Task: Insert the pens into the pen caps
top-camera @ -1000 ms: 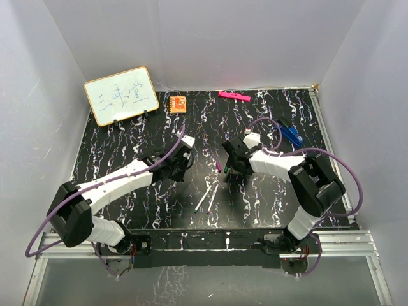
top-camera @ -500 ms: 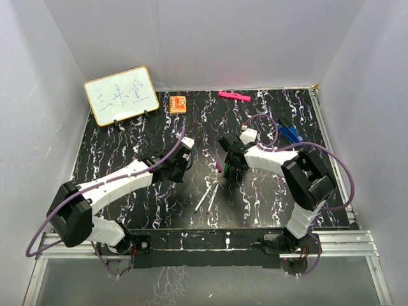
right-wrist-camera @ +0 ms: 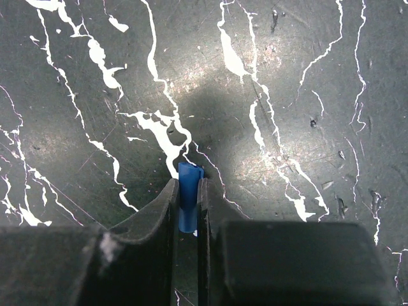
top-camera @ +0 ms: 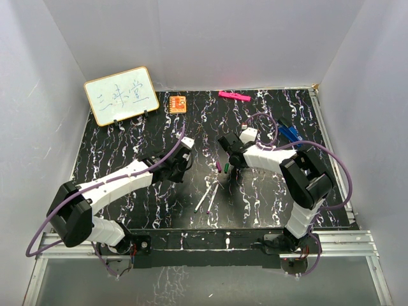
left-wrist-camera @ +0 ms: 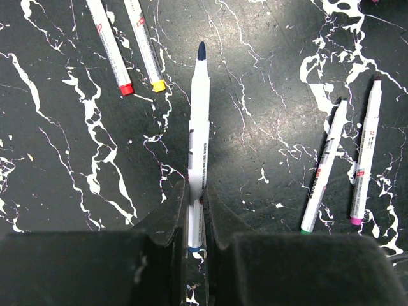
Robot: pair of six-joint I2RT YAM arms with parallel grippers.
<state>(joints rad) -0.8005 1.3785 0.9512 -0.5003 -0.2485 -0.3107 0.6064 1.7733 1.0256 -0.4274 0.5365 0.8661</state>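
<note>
My left gripper (left-wrist-camera: 196, 188) is shut on a white pen with a dark blue tip (left-wrist-camera: 199, 127) that points away from the camera above the table. In the top view the left gripper (top-camera: 183, 164) is left of centre. My right gripper (right-wrist-camera: 186, 185) is shut on a short blue cap (right-wrist-camera: 189, 171), open end forward, close over the table. In the top view the right gripper (top-camera: 228, 150) faces the left one. A red-ended pen (left-wrist-camera: 111, 48) and a yellow-ended pen (left-wrist-camera: 145, 48) lie together. A green-ended pen (left-wrist-camera: 325, 162) and a purple-ended pen (left-wrist-camera: 364, 153) lie to the right.
Two loose pens (top-camera: 208, 194) lie between the arms, with small purple and green pieces (top-camera: 218, 167) beside the right gripper. A whiteboard (top-camera: 121, 95), an orange box (top-camera: 178, 102) and a pink bar (top-camera: 234, 95) stand at the back. Blue clip pieces (top-camera: 290, 132) lie at the right.
My right gripper has shifted a little and then shut on the blue cap. The left arm has hardly moved.
</note>
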